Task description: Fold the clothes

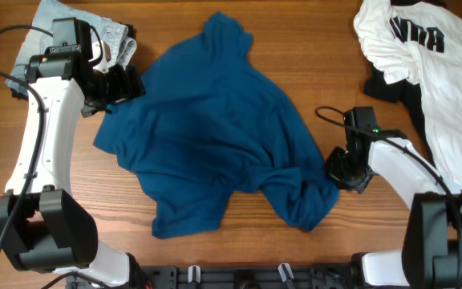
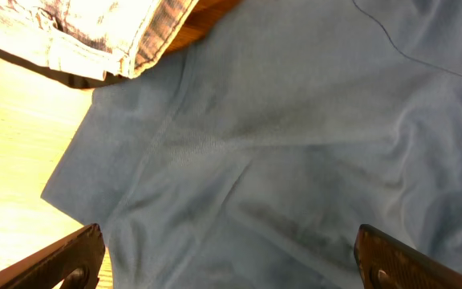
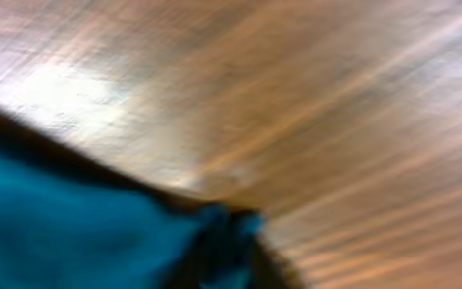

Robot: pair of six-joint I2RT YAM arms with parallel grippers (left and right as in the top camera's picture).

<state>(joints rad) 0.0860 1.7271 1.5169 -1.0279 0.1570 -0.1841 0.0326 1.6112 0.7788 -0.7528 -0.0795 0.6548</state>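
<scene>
Crumpled dark-blue short-sleeved shirt (image 1: 215, 136) to be pulled flat first; L hand (image 1: 125, 83) spread wide, R hand (image 1: 342, 171) state can't be told.

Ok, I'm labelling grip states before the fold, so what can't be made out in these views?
Right gripper: open or shut unclear; the right wrist view is motion-blurred, and overhead shows only its dark body at the plain dark-blue short-sleeved shirt.
Black garment: mostly hidden under the white shirt with black lettering, overhead.
That white shirt: cut off by the overhead's right edge.
Pale denim piece: partly covered by the left arm, overhead.
</scene>
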